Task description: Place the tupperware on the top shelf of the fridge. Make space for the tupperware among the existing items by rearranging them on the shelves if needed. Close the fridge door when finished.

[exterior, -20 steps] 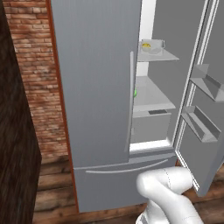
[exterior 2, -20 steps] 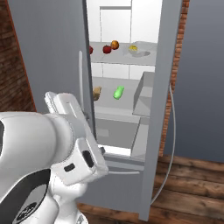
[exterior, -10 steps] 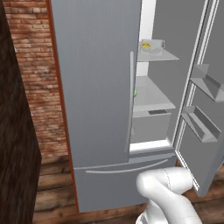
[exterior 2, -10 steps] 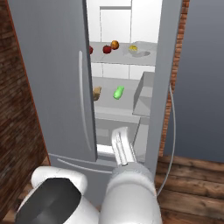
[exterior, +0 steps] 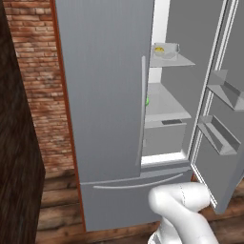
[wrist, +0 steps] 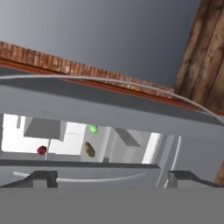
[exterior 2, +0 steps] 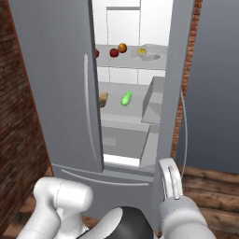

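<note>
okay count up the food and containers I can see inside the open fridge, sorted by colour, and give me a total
Red round fruits: 2, on the top shelf, one partly hidden by the closed door
Orange round fruit: 1
Translucent tupperware with a yellow lump inside: 1
Tan bread chunk: 1
Green vegetable: 1
Total: 6

Glossy white rounded arm (exterior: 183,214) segments, a dark joint cap (exterior 2: 126,225), and two small dark fingertips (wrist: 41,177).

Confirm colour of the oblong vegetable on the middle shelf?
Bright green. The vegetable shows best in the right base view, beside the bread chunk.
</note>
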### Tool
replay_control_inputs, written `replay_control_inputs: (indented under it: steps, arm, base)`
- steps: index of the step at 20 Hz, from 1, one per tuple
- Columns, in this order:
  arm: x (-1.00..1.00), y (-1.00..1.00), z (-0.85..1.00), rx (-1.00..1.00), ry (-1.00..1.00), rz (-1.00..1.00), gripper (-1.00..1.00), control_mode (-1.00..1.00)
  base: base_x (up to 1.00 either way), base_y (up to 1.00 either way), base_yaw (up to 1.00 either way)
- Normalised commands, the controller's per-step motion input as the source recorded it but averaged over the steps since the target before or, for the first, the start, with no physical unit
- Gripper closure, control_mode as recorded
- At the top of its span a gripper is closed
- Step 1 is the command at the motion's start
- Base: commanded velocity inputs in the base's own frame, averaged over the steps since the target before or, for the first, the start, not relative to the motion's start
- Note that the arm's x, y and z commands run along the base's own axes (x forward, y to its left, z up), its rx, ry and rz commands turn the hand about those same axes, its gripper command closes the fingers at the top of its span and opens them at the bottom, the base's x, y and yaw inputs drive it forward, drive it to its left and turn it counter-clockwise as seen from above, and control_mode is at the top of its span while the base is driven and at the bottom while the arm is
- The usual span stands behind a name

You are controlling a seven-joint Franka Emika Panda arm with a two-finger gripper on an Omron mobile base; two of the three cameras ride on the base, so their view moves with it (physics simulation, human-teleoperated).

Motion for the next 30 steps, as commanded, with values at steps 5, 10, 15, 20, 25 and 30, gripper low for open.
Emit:
replay_control_inputs:
  steps: [5, 10, 15, 20, 25, 30]
  arm:
    - [0.55, -0.41, -0.26, 0.14, 0.0, 0.03, -1.0, -1.0]
    - [0.55, -0.41, -0.15, 0.14, 0.03, 0.01, -1.0, -1.0]
    - [0.6, -0.4, -0.09, 0.12, 0.14, 0.0, -1.0, -1.0]
    - [0.5, -0.37, -0.26, 0.09, 0.11, 0.02, -1.0, -1.0]
    - [0.21, -0.4, -0.44, 0.08, 0.04, 0.07, -1.0, -1.0]
    - [0.06, -0.3, -0.48, 0.06, 0.0, 0.11, -1.0, -1.0]
  base:
    - [0.0, 0.0, 0.0]
    - [0.0, 0.0, 0.0]
    - [0.0, 0.0, 0.0]
    - [0.0, 0.0, 0.0]
    - [0.0, 0.0, 0.0]
    - [0.0, 0.0, 0.0]
